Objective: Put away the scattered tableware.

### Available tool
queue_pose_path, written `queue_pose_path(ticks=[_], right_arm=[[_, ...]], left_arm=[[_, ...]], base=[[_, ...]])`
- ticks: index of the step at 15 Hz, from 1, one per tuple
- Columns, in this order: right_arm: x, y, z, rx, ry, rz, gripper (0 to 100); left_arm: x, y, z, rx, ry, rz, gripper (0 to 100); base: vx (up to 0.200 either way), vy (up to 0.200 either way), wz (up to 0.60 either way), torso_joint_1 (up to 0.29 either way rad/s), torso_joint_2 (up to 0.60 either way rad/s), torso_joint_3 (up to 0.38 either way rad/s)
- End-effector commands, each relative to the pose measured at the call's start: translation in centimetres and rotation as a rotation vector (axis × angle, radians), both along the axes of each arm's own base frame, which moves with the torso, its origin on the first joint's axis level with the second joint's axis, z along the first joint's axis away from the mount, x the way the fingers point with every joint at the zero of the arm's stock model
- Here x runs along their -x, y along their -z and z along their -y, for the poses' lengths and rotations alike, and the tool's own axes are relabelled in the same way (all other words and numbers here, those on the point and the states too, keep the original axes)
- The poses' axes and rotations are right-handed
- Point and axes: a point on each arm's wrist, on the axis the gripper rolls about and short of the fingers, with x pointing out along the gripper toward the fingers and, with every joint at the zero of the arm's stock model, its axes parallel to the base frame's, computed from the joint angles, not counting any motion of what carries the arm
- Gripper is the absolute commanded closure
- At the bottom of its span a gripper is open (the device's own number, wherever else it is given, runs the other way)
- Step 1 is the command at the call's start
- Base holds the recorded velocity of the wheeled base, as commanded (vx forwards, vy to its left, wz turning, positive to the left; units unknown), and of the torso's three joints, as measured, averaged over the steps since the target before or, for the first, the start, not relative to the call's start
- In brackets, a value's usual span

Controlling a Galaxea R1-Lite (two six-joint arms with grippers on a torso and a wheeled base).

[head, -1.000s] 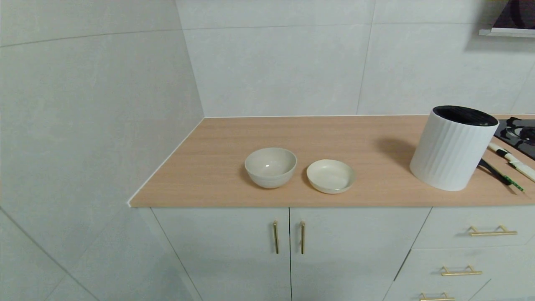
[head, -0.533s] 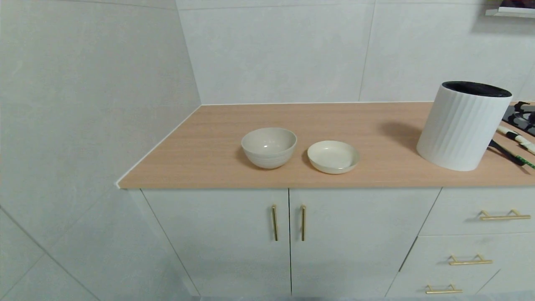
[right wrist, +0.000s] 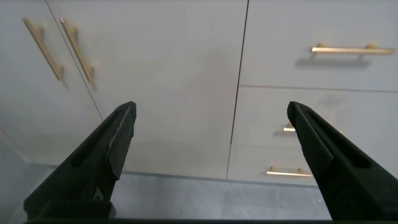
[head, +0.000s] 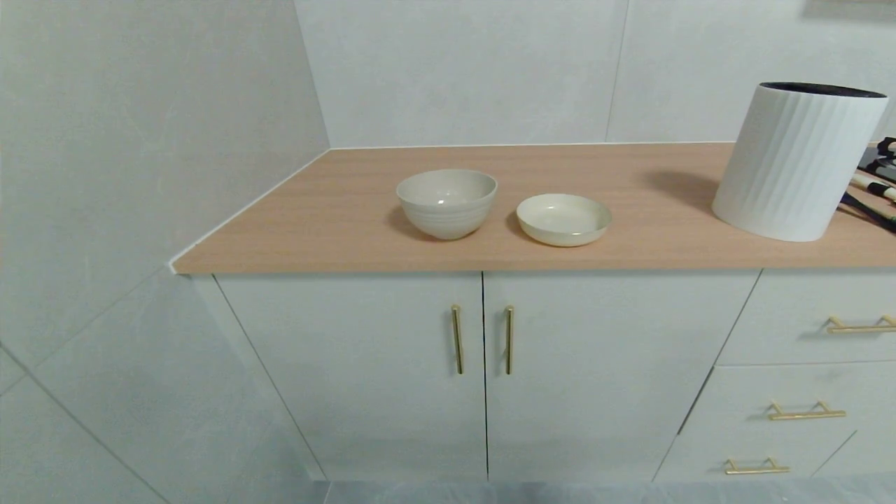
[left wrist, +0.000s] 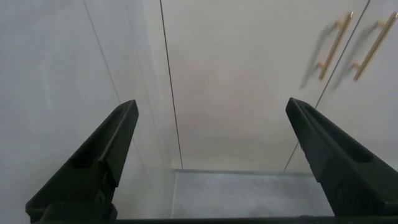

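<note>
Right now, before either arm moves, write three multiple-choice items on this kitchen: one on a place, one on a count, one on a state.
1. Where is the deep bowl?
A. on the counter, left of the shallow dish
B. on the floor
C. on a shelf

2. How many gold handles are on the two cabinet doors under it?
A. none
B. two
C. five

3. How is the left claw?
A. shut on a spoon
B. open and empty
C. shut on the dish

Answers: 1 A, it stands on the wood top beside the dish. 2 B, one bar per door. 3 B, its fingers are wide apart with nothing between them.
</note>
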Motion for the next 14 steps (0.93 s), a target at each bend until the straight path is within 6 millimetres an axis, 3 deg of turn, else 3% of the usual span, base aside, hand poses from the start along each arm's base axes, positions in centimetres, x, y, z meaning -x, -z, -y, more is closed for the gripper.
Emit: queue_pose_path(ticks=[1, 8, 14], right_arm=[[-0.01, -0.01, 0.00, 0.000, -0.001, -0.001, 0], [-0.01, -0.01, 0.00, 0.000, -0.001, -0.001, 0], [-0.01, -0.01, 0.00, 0.000, -0.001, -0.001, 0]], left_arm=[[-0.01, -0.01, 0.00, 0.001, -0.001, -0.001, 0], [-0.01, -0.01, 0.00, 0.002, -0.002, -0.001, 0], [-0.01, -0.01, 0.00, 0.001, -0.001, -0.001, 0]], base=[[0.000, 0.000, 0.00, -0.159, 0.47, 0.300], [0.000, 0.000, 0.00, -0.129, 0.45, 0.317], [0.000, 0.000, 0.00, -0.017, 0.09, 0.072]])
